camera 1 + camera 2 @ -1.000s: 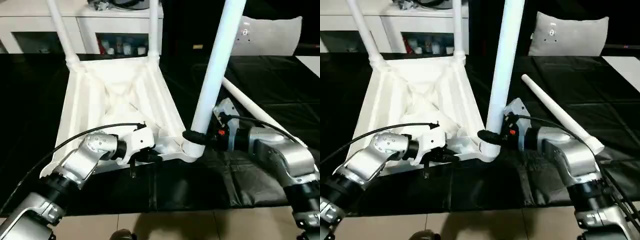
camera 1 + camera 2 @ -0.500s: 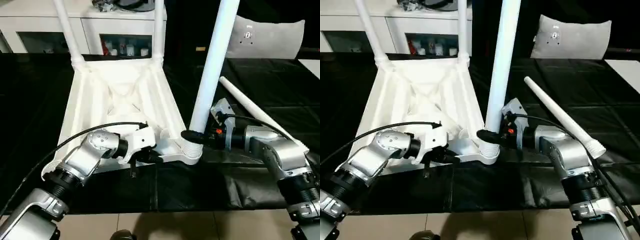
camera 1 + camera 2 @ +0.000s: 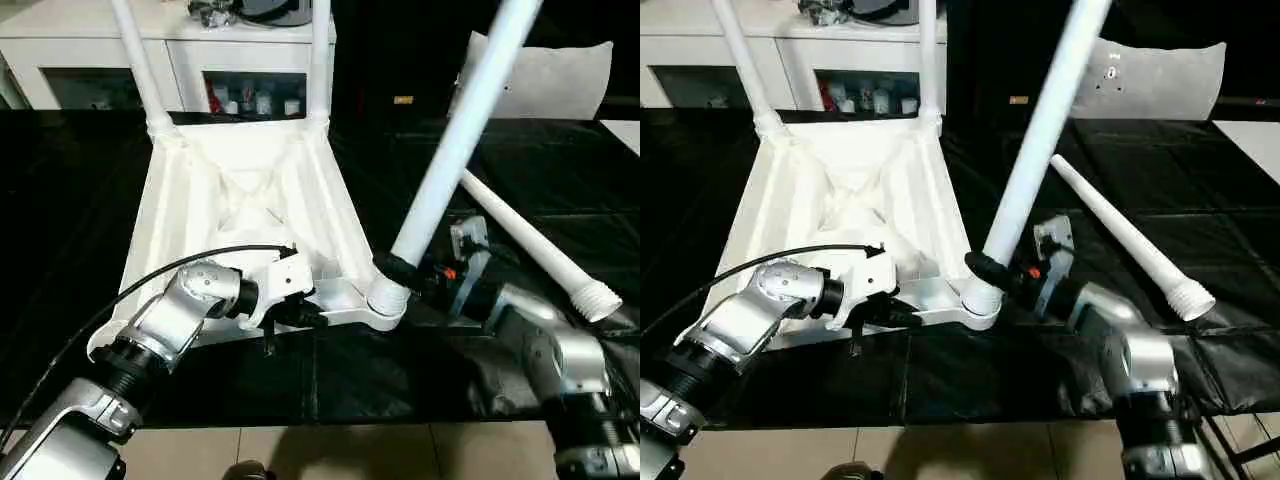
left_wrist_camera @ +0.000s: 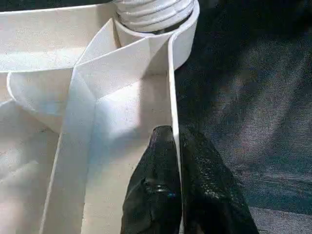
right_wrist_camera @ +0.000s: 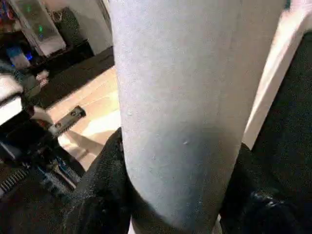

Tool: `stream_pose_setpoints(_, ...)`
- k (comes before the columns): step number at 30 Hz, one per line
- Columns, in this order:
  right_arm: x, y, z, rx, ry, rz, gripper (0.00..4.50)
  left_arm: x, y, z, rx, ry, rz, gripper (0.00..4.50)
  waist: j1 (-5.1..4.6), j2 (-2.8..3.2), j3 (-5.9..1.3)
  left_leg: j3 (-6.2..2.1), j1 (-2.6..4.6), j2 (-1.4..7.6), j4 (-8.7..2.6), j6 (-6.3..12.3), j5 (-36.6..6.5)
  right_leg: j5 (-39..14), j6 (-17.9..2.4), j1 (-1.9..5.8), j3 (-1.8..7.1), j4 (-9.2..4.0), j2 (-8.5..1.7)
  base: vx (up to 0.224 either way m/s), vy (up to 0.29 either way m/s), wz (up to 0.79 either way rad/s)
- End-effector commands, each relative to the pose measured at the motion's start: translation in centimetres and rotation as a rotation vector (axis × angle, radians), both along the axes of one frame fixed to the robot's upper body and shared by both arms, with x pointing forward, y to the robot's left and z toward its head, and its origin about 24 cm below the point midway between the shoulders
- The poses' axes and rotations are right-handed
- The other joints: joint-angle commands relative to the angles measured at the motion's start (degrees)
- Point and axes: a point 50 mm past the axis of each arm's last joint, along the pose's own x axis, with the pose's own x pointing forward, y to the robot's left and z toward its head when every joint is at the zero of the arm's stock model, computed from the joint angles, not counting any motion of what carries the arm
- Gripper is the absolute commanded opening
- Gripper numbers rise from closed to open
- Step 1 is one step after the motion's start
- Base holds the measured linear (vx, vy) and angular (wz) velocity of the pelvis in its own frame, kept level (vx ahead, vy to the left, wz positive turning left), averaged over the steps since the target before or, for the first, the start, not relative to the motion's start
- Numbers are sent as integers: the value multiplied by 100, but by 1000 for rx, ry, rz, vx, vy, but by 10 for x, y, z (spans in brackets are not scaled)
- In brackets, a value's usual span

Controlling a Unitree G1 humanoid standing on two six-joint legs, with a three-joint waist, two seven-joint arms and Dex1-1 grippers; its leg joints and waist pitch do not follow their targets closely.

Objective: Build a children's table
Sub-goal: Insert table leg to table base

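Up front in the head views, we're seeing the third leg (image 3: 455, 140) now leaning toward 1 o'clock vs upright a sec ago, right gripper (image 3: 992, 272) clamping its base at the tabletop (image 3: 240, 200) corner socket (image 3: 385, 300) — not seated yet, we reckon. Left wrist view: left gripper (image 4: 176, 146) pinching tabletop's rim shut. Right wrist view: fingers (image 5: 105, 180) hugging the leg.

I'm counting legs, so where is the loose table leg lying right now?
The loose leg lies on the black work table, on the robot's right, just beyond the right tool and apart from the upturned tabletop.
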Motion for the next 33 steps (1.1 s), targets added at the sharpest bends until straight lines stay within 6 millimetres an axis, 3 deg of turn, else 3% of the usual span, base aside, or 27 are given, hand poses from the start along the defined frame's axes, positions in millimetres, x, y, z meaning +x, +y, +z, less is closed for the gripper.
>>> stream_pose_setpoints(1, -5, -3, -17, -120, 44, -16, 188, -2, -4, 1, 6, -8, -29, 0, -43, 62, -291, -51, 60, 272, -493, -124, -1453, -1138, -1106, 188, 266, -559, -463, 0, 0, 0)
stream_pose_setpoints(5, -5, -5, -18, -191, 20, 10, 188, -3, -4, 0, 20, -7, -39, 0, -59, 68, -275, -60, 73, 280, -512, -128, -1623, -1428, -1041, 168, 278, -588, -464, 0, 0, 0)
stream_pose_setpoints(7, -5, -5, -19, -251, 17, 58, 188, -3, -4, 0, 43, -12, -57, 0, -60, 32, -264, -58, 71, 280, -517, -100, -1631, -1493, -1017, 169, 282, -600, -463, 0, 0, 0)
stream_pose_setpoints(10, -7, -4, -19, -284, 18, 109, 188, -3, -3, 0, 60, -17, -67, 0, -63, 45, -261, -57, 70, 285, -518, -67, -1630, -1530, -1006, 155, 289, -610, -470, 0, 0, 0)
stream_pose_setpoints(16, -10, -1, -22, -318, 16, 199, 188, 2, -1, 2, 90, -35, -86, 0, -62, 37, -267, -51, 69, 292, -527, -5, -1501, -1193, -1088, 161, 283, -593, -462, 0, 0, 0)
stream_pose_setpoints(21, -11, 2, -22, -261, 13, 213, 188, 8, 1, 6, 118, -57, -106, 0, -65, 35, -262, -60, 84, 302, -555, -15, -1609, -1380, -1054, 165, 282, -627, -476, 0, 0, 0)
stream_pose_setpoints(23, -10, 2, -21, -234, 9, 204, 188, 10, 2, 7, 122, -61, -111, 0, -68, 60, -281, -65, 71, 306, -553, -5, -1498, -1173, -1094, 177, 279, -607, -485, 0, 0, 0)
stream_pose_setpoints(27, -6, 1, -18, -116, 0, 150, 188, 12, 2, 8, 130, -69, -119, 0, -102, 46, -294, -54, 53, 305, -545, 54, -1308, -664, -1258, 200, 267, -576, -479, 0, 0, 0)
stream_pose_setpoints(33, -11, -3, -28, -79, 3, 112, 188, 11, 3, 6, 129, -63, -122, 0, -110, 54, -269, -47, 70, 319, -572, 44, -1506, -984, -1268, 186, 269, -615, -496, 0, 0, 0)
